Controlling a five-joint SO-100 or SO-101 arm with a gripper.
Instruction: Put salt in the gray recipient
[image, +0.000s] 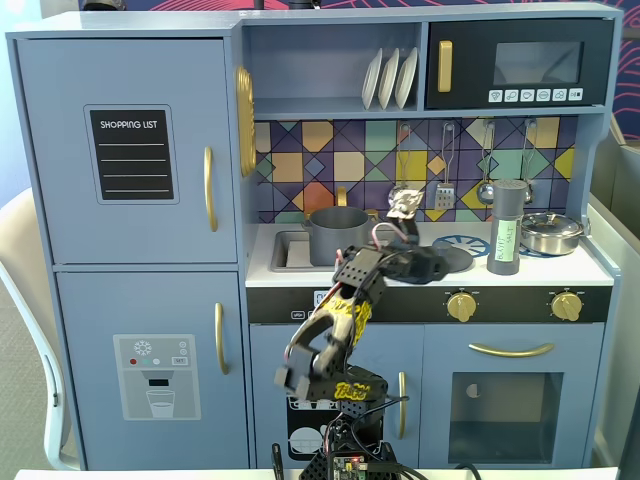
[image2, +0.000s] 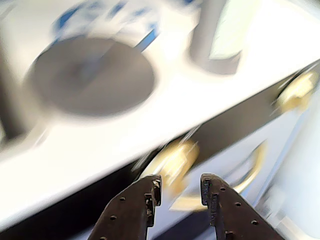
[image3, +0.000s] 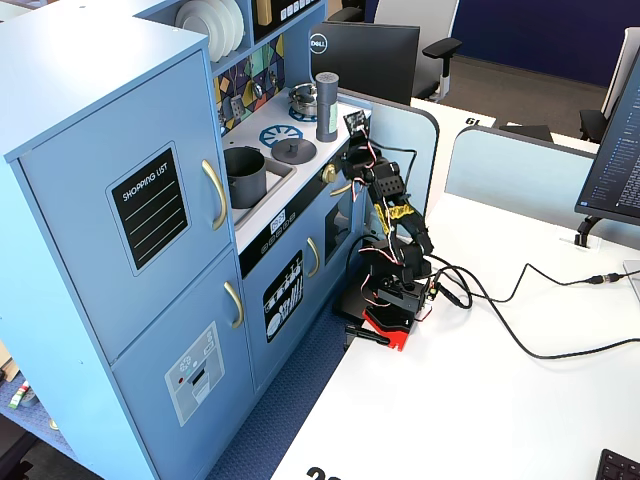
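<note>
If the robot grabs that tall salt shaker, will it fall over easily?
Probably, yes. The salt shaker is tall and slim and stands upright on the counter, so a sideways bump could tip it. It is round, so once down it might roll. The partly open gripper must open wider to close around it.

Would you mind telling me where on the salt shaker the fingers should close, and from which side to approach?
Grip the salt shaker on its slim body below the wider cap, coming level from the front. It stands upright on the counter with the steel pan close on its right in a fixed view.
</note>
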